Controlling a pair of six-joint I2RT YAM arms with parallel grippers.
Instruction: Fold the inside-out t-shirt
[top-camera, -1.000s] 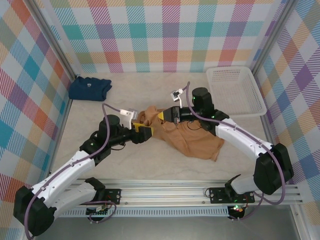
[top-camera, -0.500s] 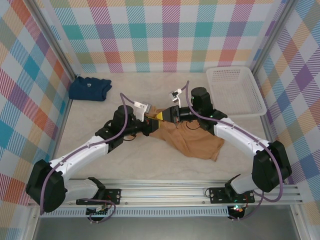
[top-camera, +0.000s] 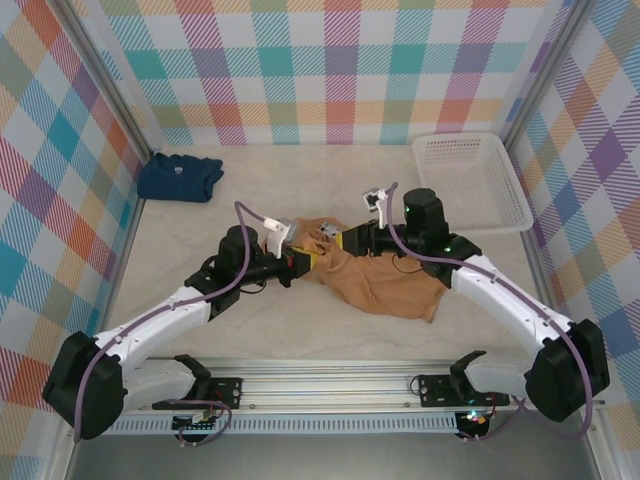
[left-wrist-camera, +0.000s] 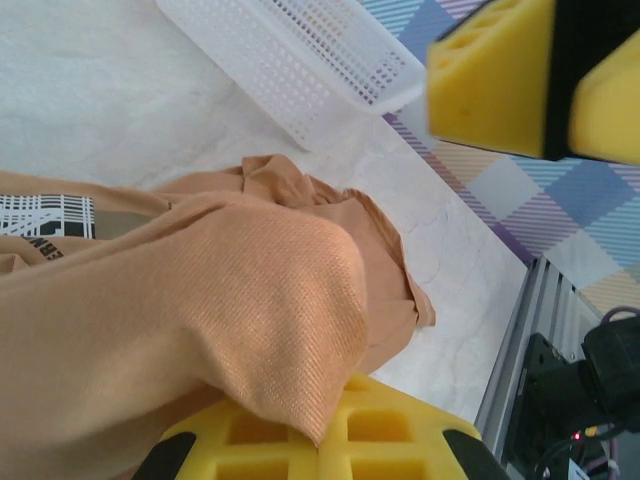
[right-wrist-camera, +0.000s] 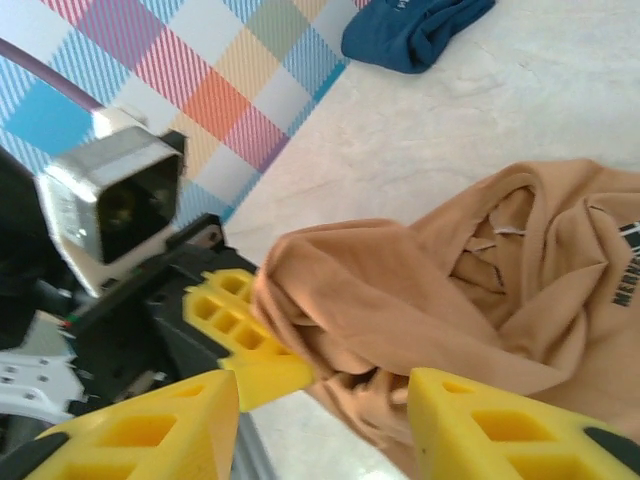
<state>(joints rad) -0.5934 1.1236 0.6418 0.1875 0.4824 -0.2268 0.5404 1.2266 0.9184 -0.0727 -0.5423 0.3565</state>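
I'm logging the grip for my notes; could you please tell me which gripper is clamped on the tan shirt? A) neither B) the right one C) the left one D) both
C: the left gripper is shut with a fold of the shirt pinched in it, while the right gripper stands open, its fingers apart.

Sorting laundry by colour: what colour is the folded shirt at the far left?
The folded shirt is navy blue, small white mark; clearest in top external view.
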